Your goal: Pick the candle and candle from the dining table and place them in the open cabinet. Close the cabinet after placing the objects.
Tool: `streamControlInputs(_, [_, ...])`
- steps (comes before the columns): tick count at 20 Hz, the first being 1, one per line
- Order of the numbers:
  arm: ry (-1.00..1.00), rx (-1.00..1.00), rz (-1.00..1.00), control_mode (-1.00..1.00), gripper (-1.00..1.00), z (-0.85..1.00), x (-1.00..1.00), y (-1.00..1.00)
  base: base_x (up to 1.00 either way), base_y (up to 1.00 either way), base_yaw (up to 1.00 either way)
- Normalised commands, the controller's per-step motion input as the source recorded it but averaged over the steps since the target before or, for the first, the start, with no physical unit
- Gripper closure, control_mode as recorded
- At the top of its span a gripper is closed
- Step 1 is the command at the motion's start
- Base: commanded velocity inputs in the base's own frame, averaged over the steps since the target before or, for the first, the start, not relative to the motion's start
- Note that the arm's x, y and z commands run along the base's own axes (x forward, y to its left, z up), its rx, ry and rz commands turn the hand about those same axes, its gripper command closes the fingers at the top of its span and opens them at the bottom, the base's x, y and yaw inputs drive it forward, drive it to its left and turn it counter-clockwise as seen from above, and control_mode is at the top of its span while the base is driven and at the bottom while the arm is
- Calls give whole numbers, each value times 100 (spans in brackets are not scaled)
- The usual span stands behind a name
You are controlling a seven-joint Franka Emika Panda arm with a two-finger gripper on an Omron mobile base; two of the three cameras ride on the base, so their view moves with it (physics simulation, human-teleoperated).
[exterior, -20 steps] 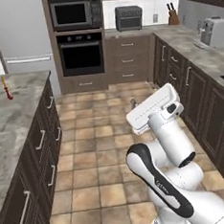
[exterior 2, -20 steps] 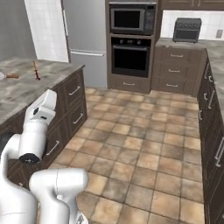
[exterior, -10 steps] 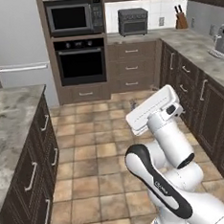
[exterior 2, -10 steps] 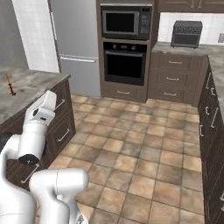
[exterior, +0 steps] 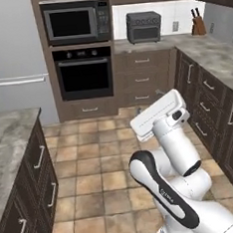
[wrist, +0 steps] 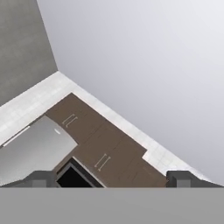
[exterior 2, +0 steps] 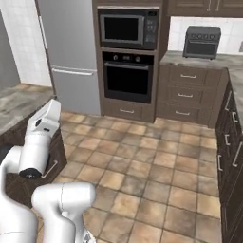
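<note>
The gripper (wrist: 112,177) stands spread wide, its two dark fingertips (wrist: 41,177) far apart at the bottom of the hand view with nothing between them and nothing touching them; it points up toward the ceiling corner, at the dark brown upper cabinets (wrist: 103,146) with paired silver handles above the steel fridge (wrist: 30,151). From the left base view the white arm (exterior: 166,149) is folded up over the tiled floor (exterior: 97,160), and the grey marble desk (exterior: 6,143) with its dark drawer fronts sits at about 9 o'clock. Straight ahead at 12 o'clock are the microwave (exterior: 75,23) and the black oven (exterior: 83,74), with a toaster oven (exterior: 143,27) on the counter toward 1 o'clock. I cannot make out either candle from here.
</note>
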Motion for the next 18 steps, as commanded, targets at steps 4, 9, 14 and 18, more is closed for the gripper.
streamControlInputs(4, [0,0,0,100,-100,0,0,0,100,-5,2])
streamControlInputs(9, [0,0,0,100,-100,0,0,0,84,-33,25])
streamControlInputs(14, [0,0,0,100,-100,0,0,0,21,-30,64])
streamControlInputs(18, [0,0,0,100,-100,0,0,0,4,-17,75])
